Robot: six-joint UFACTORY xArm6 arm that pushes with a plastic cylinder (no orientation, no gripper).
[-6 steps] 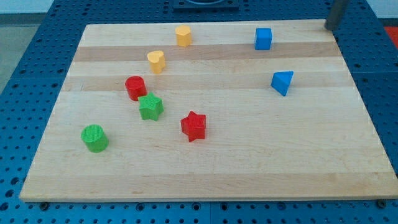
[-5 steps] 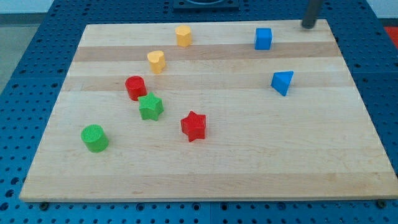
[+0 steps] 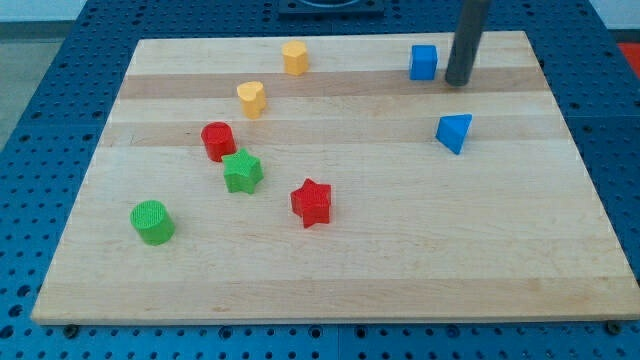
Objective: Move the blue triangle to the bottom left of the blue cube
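Note:
The blue triangle (image 3: 454,132) lies on the wooden board at the view's right, below and slightly right of the blue cube (image 3: 424,62), which sits near the board's top edge. My tip (image 3: 458,82) rests on the board just right of the blue cube and above the blue triangle, touching neither.
A yellow hexagon block (image 3: 294,57) and a yellow heart block (image 3: 251,98) sit at top centre. A red cylinder (image 3: 217,141), green star (image 3: 242,171), red star (image 3: 311,202) and green cylinder (image 3: 152,221) lie left of centre. The board (image 3: 400,260) rests on a blue pegboard.
My rod has moved from the board's top right corner leftward and down the view, ending just right of the blue cube. No block has moved.

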